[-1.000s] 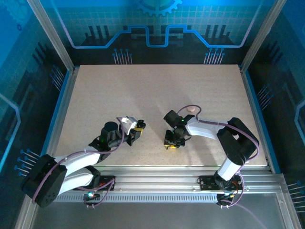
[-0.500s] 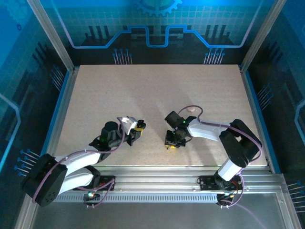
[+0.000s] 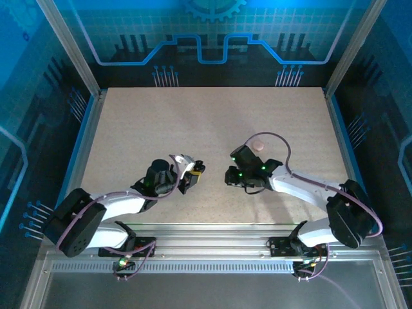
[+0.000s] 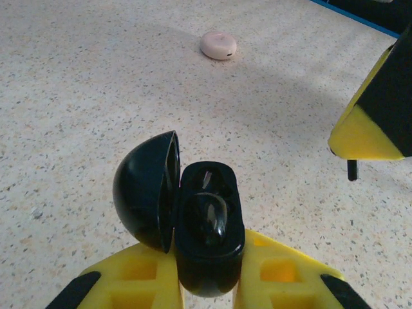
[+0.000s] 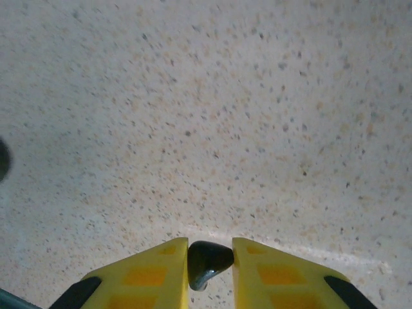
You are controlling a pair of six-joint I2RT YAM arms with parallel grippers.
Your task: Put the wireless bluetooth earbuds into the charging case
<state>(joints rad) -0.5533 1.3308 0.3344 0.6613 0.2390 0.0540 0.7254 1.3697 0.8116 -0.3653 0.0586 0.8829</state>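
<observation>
One earbud [image 5: 208,260] pinched tight in right gripper [image 3: 230,177]; lifted off table [image 3: 129,122], moved toward table's back since half a second ago. Now just beside open charging case [image 4: 199,225], clamped in left gripper [image 3: 196,176] near near edge, middle. Insertion likely next. Pink round piece [image 3: 258,146] toward table centre, well apart, no obstacle.

Near the table's [image 3: 129,116] front edge the left end effector [image 3: 195,175] and right end effector [image 3: 230,177] face each other, a small pale disc [image 3: 258,145] just behind the right one.
</observation>
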